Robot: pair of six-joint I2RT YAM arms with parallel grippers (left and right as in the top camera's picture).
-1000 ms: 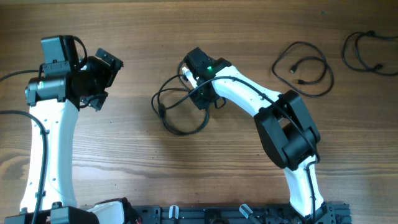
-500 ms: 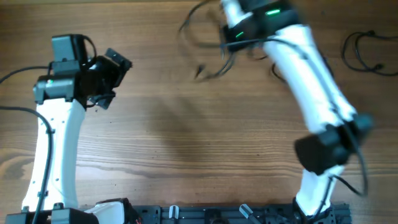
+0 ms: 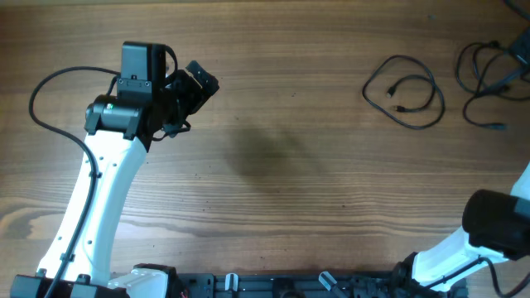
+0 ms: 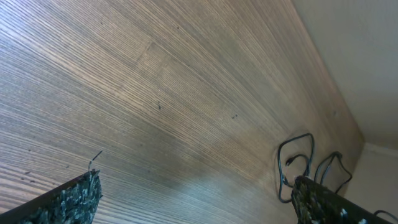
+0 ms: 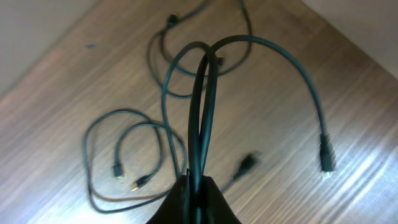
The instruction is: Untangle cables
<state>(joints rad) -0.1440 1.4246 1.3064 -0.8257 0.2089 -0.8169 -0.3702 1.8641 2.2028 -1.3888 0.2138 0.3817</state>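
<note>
My right gripper (image 5: 199, 184) is shut on a black cable (image 5: 203, 106) and holds it above the table. The cable's loops and two plug ends dangle free. In the overhead view this gripper is off the right edge, and the held cable (image 3: 487, 103) hangs at the far right. A looped cable (image 3: 403, 91) lies on the table, also in the right wrist view (image 5: 106, 168). Another cable (image 3: 476, 70) lies at the back right, also in the right wrist view (image 5: 186, 46). My left gripper (image 3: 192, 98) is open and empty over bare wood, as the left wrist view (image 4: 199, 199) shows.
The wooden table (image 3: 273, 182) runs across the view. The right arm's base (image 3: 497, 223) stands at the front right. A black rail (image 3: 290, 285) runs along the front edge. The left arm's own black wire (image 3: 50, 91) arcs at the left.
My right gripper lifted the cable bundle from the table's middle and swung it to the far right. My left arm moved right and toward the back.
</note>
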